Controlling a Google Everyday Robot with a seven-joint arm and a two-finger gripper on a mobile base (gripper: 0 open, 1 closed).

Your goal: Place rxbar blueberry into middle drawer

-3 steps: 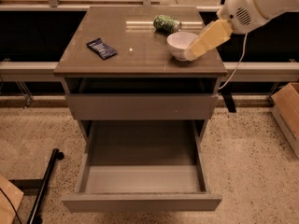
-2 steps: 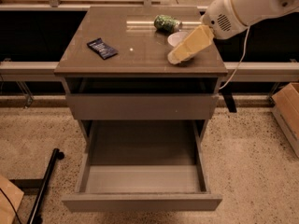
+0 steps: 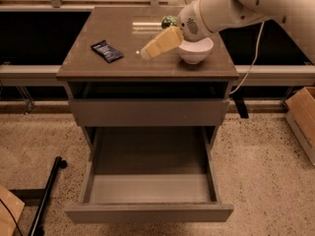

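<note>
The rxbar blueberry (image 3: pixel 107 51), a dark navy wrapper, lies flat on the left part of the brown tabletop (image 3: pixel 113 28). My gripper (image 3: pixel 147 52), with cream-coloured fingers pointing down and to the left, hangs over the middle of the tabletop, to the right of the bar and apart from it. It holds nothing that I can see. The middle drawer (image 3: pixel 147 213) is pulled out below, and its pale grey floor is bare.
A white bowl (image 3: pixel 196 50) stands on the right of the tabletop, with a green can (image 3: pixel 170 21) behind it, partly hidden by my arm. A closed drawer front (image 3: pixel 147 112) sits above the open one. A cardboard box (image 3: pixel 302 114) is on the floor at right and a black pole (image 3: pixel 47 195) at left.
My arm has swung left across the tabletop, from over the bowl to the middle, closer to the bar. The bar, bowl and drawer have not moved.
</note>
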